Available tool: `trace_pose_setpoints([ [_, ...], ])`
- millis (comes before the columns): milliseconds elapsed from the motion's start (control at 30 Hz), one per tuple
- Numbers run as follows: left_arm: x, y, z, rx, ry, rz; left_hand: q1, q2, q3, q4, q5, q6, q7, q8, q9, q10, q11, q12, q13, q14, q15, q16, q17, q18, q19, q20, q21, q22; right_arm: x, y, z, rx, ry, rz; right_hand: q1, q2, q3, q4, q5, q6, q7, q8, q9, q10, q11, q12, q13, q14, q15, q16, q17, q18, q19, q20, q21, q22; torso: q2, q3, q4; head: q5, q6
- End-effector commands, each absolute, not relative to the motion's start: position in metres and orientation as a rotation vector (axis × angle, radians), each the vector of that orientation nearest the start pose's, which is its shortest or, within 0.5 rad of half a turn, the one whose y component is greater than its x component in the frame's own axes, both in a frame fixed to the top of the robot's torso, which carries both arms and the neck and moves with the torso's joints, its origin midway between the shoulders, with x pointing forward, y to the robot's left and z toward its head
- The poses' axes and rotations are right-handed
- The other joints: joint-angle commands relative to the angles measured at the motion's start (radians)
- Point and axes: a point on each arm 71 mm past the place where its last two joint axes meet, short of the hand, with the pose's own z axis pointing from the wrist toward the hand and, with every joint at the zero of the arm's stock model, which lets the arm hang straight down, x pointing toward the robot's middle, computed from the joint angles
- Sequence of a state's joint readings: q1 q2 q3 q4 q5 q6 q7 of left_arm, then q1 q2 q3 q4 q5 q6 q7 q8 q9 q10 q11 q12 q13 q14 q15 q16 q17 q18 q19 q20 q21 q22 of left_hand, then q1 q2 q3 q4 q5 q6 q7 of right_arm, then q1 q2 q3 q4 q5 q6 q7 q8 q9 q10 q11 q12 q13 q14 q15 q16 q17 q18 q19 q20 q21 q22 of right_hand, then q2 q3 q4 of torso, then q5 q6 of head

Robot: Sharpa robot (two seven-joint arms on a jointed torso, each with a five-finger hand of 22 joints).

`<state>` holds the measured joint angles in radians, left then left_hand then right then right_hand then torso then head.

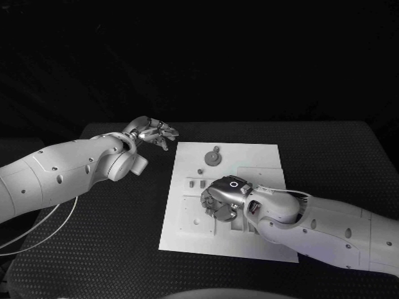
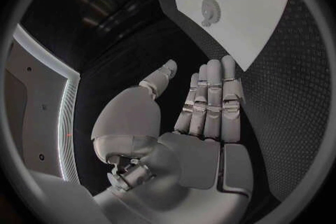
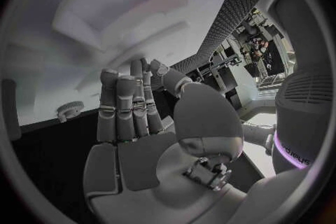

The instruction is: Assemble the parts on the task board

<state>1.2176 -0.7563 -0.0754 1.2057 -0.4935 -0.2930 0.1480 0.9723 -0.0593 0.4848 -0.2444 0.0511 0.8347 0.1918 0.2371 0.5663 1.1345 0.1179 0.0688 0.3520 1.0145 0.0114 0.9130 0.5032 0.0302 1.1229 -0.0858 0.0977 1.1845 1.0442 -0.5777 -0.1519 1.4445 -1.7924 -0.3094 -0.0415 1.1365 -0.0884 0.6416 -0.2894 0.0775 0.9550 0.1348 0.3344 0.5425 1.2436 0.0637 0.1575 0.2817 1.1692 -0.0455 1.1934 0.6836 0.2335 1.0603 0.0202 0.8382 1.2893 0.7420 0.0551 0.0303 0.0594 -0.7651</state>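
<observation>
Your right hand (image 1: 225, 198) is down over the board's (image 1: 254, 156) middle, among the small parts (image 1: 199, 182). In its wrist view the fingers (image 3: 126, 106) are curled and together, thumb alongside, nothing between them that I can see. So: only part open, empty, hovering low or just touching the plate. From the head view I can't tell which.

Your left hand (image 1: 153, 132) is off the board, over the table (image 1: 91, 249) just beyond the far left corner. Fingers (image 2: 213, 95) are extended, palm bare, holding nothing.

The gear (image 1: 214, 157) lies flat on the far part of the board, well apart from both hands. It also shows in the left wrist view (image 2: 209, 9).

My read: you're in the reach/pick step, nothing grasped yet, assembly barely begun. The right hand looks to be lining up on a part under it, but the palm hides which one.

Next move needs fingers spread first, then closed on one part only; the pieces sit close together, so watch for nudging neighbours. Keep the left hand parked or use it to steady the board edge.
</observation>
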Motion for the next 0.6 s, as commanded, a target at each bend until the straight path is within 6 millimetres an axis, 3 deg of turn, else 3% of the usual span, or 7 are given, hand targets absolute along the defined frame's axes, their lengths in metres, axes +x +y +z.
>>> trace_pose_setpoints([
  [33, 0.539, 0.260, -0.207, -0.766, 1.656, -1.036, 0.003, 0.001, -0.004, -0.003, 0.005, -0.004, 0.001, 0.005, 0.001, -0.006, 0.002, 0.000, 0.002, 0.006, 0.001, -0.006, 0.002, 0.012, 0.007, -0.001, -0.005, -0.001, 0.419, -0.086, -0.303, -0.640, 1.793, 0.769, -0.014, -0.049, 0.003, 0.007, 0.003, -0.049, 0.022, -0.032, -0.016, -0.041, 0.020, -0.028, -0.015, -0.013, 0.018, -0.005, 0.006, 0.028, -0.009, 0.010, -0.007, 0.003, -0.001, -0.0009, 0.0008, -0.001, 0.000],
  [133, 0.539, 0.261, -0.207, -0.767, 1.656, -1.034, 0.004, 0.000, -0.003, -0.005, 0.005, -0.004, 0.001, 0.005, 0.001, -0.006, 0.002, 0.000, 0.002, 0.006, 0.001, -0.006, 0.002, 0.012, 0.007, -0.001, -0.006, -0.001, 0.419, -0.086, -0.302, -0.624, 1.785, 0.781, -0.030, -0.080, 0.000, 0.017, 0.003, -0.073, 0.035, -0.049, -0.026, -0.066, 0.031, -0.043, -0.018, -0.023, 0.028, -0.007, 0.011, 0.028, -0.014, 0.016, -0.010, 0.005, -0.001, -0.0006, 0.0008, -0.001, 0.000],
  [267, 0.540, 0.260, -0.207, -0.765, 1.656, -1.036, 0.006, 0.000, -0.003, -0.006, 0.005, -0.004, 0.000, 0.006, 0.001, -0.006, 0.002, 0.000, 0.002, 0.006, 0.001, -0.007, 0.002, 0.012, 0.007, -0.001, -0.006, -0.001, 0.419, -0.086, -0.300, -0.610, 1.768, 0.790, -0.030, -0.083, 0.001, 0.019, 0.003, -0.075, 0.037, -0.050, -0.027, -0.068, 0.033, -0.045, -0.019, -0.025, 0.030, -0.007, 0.012, 0.028, -0.015, 0.016, -0.011, 0.005, 0.000, 0.0007, 0.0008, -0.003, 0.002],
  [300, 0.540, 0.260, -0.207, -0.765, 1.655, -1.036, 0.006, 0.000, -0.003, -0.006, 0.005, -0.004, 0.000, 0.006, 0.001, -0.006, 0.002, 0.000, 0.002, 0.006, 0.001, -0.007, 0.002, 0.012, 0.007, -0.001, -0.006, -0.001, 0.419, -0.086, -0.300, -0.608, 1.763, 0.792, -0.044, -0.102, -0.002, 0.024, 0.004, -0.108, 0.050, -0.069, -0.035, -0.102, 0.044, -0.063, -0.026, -0.043, 0.044, -0.016, 0.010, 0.026, -0.028, 0.020, -0.018, 0.003, 0.000, 0.0010, 0.0009, -0.004, 0.002],
  [367, 0.540, 0.260, -0.207, -0.764, 1.655, -1.038, 0.000, -0.001, -0.006, -0.003, 0.004, -0.005, 0.001, 0.006, 0.001, -0.007, 0.002, 0.000, 0.003, 0.007, 0.001, -0.007, 0.003, 0.012, 0.008, -0.001, -0.007, -0.001, 0.420, -0.087, -0.300, -0.603, 1.758, 0.792, -0.048, -0.111, -0.001, 0.028, 0.004, -0.119, 0.055, -0.075, -0.038, -0.113, 0.051, -0.069, -0.028, -0.053, 0.050, -0.019, 0.011, 0.026, -0.036, 0.023, -0.023, 0.003, 0.000, 0.0010, 0.0009, -0.004, 0.002],
  [433, 0.539, 0.260, -0.207, -0.765, 1.656, -1.037, -0.002, -0.001, -0.007, -0.002, 0.003, -0.005, 0.001, 0.006, 0.001, -0.007, 0.002, 0.000, 0.003, 0.007, 0.001, -0.008, 0.004, 0.012, 0.008, 0.000, -0.008, -0.001, 0.419, -0.088, -0.298, -0.593, 1.748, 0.797, -0.046, -0.117, 0.004, 0.034, 0.003, -0.121, 0.058, -0.076, -0.040, -0.114, 0.054, -0.069, -0.026, -0.061, 0.051, -0.017, 0.015, 0.027, -0.043, 0.027, -0.025, 0.005, 0.000, -0.0002, 0.0015, -0.009, 0.005],
  [600, 0.540, 0.261, -0.207, -0.766, 1.656, -1.034, -0.003, -0.001, -0.008, -0.002, 0.003, -0.005, 0.001, 0.006, 0.001, -0.008, 0.002, 0.000, 0.003, 0.007, 0.001, -0.008, 0.004, 0.012, 0.008, 0.000, -0.008, -0.001, 0.418, -0.092, -0.291, -0.550, 1.700, 0.825, -0.046, -0.120, 0.008, 0.043, 0.002, -0.121, 0.058, -0.075, -0.040, -0.114, 0.055, -0.069, -0.023, -0.065, 0.052, -0.014, 0.019, 0.028, -0.045, 0.031, -0.024, 0.008, 0.000, 0.0009, 0.0008, -0.011, 0.007],
])
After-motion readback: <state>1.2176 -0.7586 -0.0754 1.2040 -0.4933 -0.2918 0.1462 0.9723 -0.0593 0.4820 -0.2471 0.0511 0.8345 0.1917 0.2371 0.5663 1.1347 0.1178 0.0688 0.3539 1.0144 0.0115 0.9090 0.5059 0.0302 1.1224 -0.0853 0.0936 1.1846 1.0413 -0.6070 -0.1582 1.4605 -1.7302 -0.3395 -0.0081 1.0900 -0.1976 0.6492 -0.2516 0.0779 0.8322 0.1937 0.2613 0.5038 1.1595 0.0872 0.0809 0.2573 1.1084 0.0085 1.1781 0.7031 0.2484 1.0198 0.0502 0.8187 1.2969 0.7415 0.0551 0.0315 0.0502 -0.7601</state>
